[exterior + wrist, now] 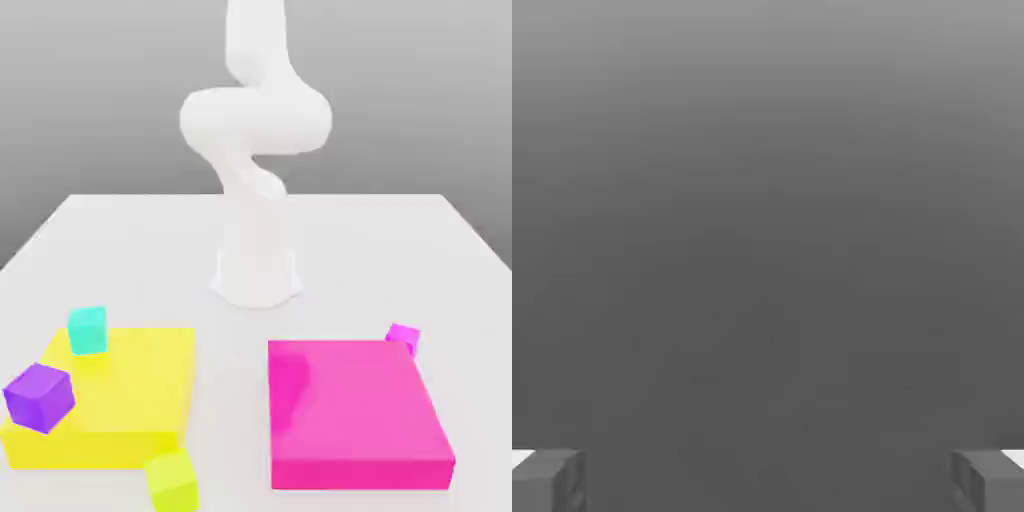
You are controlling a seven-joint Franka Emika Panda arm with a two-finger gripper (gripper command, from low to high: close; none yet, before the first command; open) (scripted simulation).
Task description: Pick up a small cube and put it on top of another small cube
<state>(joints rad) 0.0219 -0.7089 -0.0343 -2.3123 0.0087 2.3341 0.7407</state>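
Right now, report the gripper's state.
Gripper: open, fingers spread wide apart with nothing between them; holding nothing.

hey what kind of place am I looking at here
Most likely a simulated tabletop test scene, not a real room: a plain white table against a blank grey backdrop, a white robot arm mounted on it, and flat-coloured blocks such as the yellow slab and lime cube.

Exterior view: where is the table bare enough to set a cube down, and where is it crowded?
Bare: the strip between the yellow slab and the pink slab, and the table on both sides of the arm's base. Crowded: the yellow slab's edges, with the teal cube, purple cube and lime cube.
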